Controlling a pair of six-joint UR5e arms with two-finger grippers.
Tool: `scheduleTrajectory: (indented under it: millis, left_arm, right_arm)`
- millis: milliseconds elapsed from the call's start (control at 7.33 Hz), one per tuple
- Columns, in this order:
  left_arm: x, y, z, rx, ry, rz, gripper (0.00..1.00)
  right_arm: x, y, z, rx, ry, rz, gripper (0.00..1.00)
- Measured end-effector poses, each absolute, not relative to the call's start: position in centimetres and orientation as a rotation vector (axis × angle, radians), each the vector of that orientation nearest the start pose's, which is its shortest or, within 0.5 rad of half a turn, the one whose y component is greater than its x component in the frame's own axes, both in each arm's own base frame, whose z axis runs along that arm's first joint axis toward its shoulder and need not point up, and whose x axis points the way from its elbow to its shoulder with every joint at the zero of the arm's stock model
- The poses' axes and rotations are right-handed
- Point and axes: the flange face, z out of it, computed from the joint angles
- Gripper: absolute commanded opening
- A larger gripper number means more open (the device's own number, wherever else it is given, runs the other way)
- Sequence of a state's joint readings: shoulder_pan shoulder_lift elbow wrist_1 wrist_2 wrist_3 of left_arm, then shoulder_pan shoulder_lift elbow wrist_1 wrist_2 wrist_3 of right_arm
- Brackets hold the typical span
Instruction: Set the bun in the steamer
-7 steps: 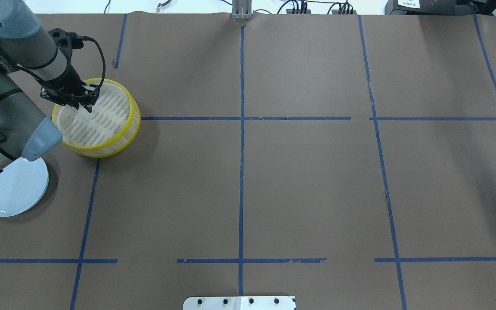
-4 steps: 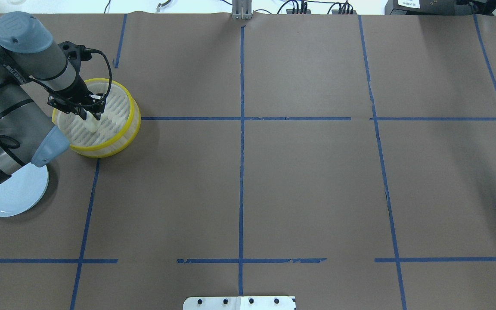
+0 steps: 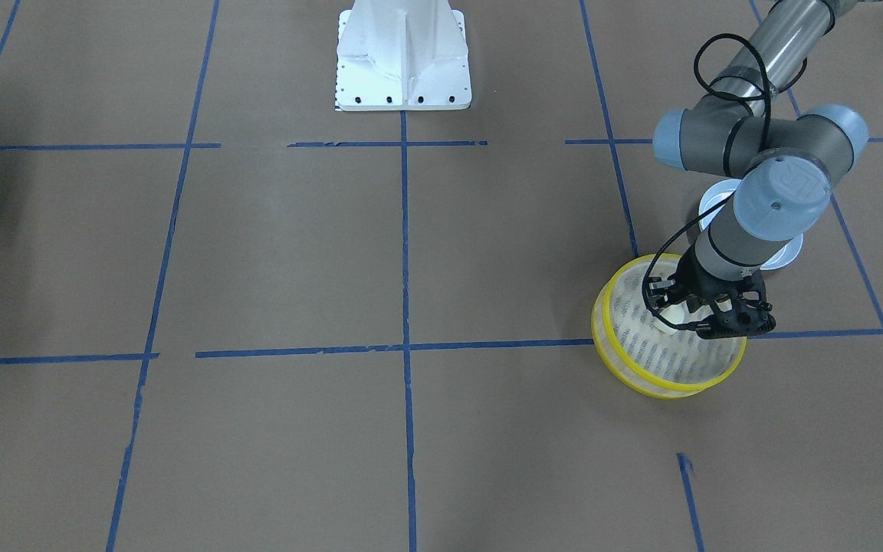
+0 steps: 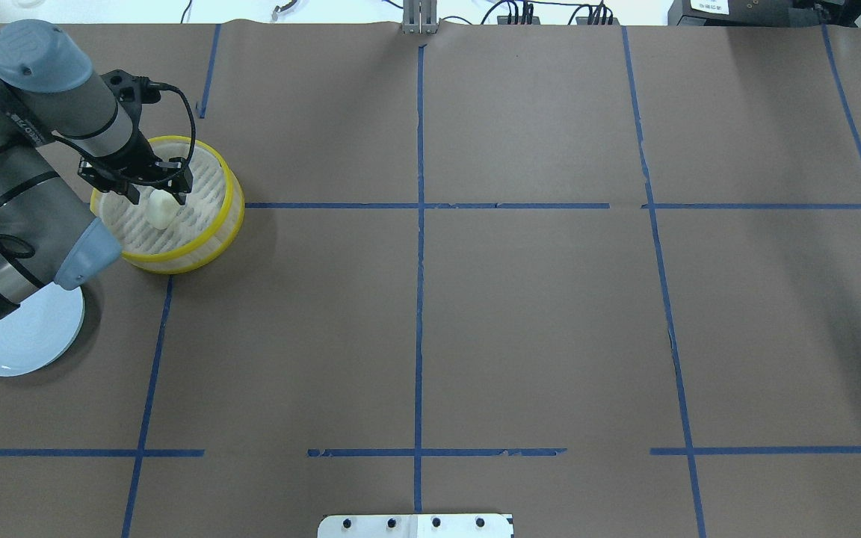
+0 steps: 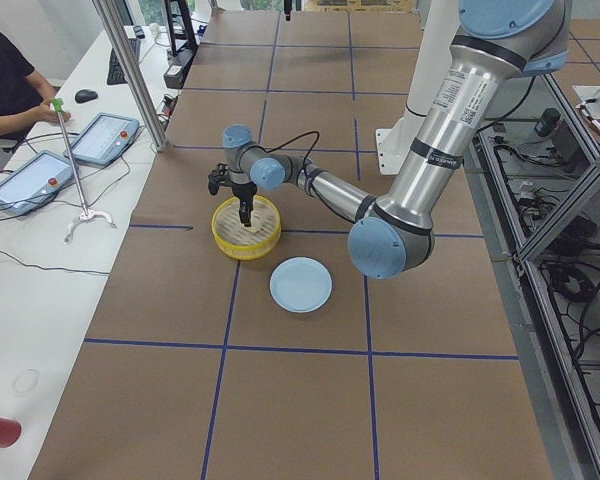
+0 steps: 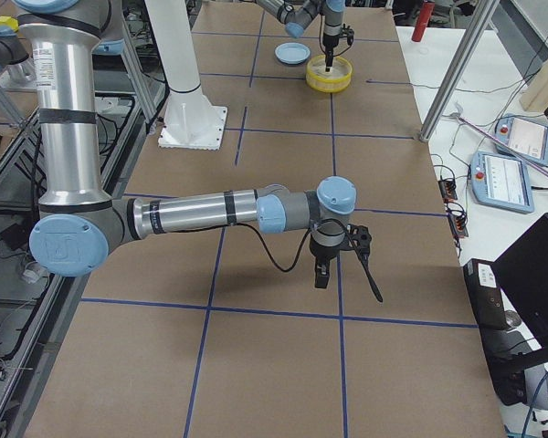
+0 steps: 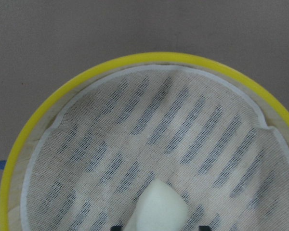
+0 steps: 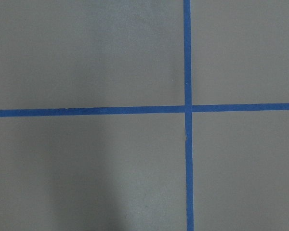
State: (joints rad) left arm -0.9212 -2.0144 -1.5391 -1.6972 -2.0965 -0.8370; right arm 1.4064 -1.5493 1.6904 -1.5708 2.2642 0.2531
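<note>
The steamer (image 4: 210, 240) is a round basket with yellow rims at the table's left. The cream-white bun (image 4: 162, 211) rests on its slotted floor, near the middle. My left gripper (image 4: 156, 198) hangs just above the bun, open, with one finger on each side and a gap to the bun. The left wrist view shows the bun (image 7: 159, 207) on the mesh inside the yellow rim (image 7: 154, 58). From the front the bun (image 3: 672, 313) sits in the steamer (image 3: 652, 354) under the gripper (image 3: 679, 316). My right gripper (image 6: 321, 274) shows only in the exterior right view; it is open and empty.
A pale blue plate (image 4: 23, 336) lies empty near the steamer, partly under my left forearm. Blue tape lines cross the brown table cover. The robot's white base (image 3: 403, 57) stands at the table's near edge. The right arm hovers low over the table's right end.
The left gripper carried the bun towards the steamer's middle, then opened. The bun now lies free on the steamer floor between the spread fingers.
</note>
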Motion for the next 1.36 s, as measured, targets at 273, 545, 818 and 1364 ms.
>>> scheduleTrajectory:
  millis: [273, 545, 818, 1364]
  left_arm:
    - [29.7, -58.4, 37.5, 0.132, 0.769, -0.063, 1.0]
    - [21.7, -57.1, 34.7, 0.217, 0.764, -0.057, 1.0]
    - [10.9, -56.9, 34.0, 0.291, 0.678, 0.028, 1.0]
    - [-4.7, -52.7, 50.2, 0.272, 0.677, 0.219, 1.0]
  right_arm:
    - [-1.4, -51.1, 59.4, -0.011, -0.705, 0.036, 1.0]
    - [-1.4, -51.1, 59.4, -0.011, -0.705, 0.036, 1.0]
    - [-1.4, -51.1, 59.4, -0.011, -0.705, 0.036, 1.0]
    - [-1.4, -51.1, 59.4, -0.01, -0.705, 0.036, 1.0]
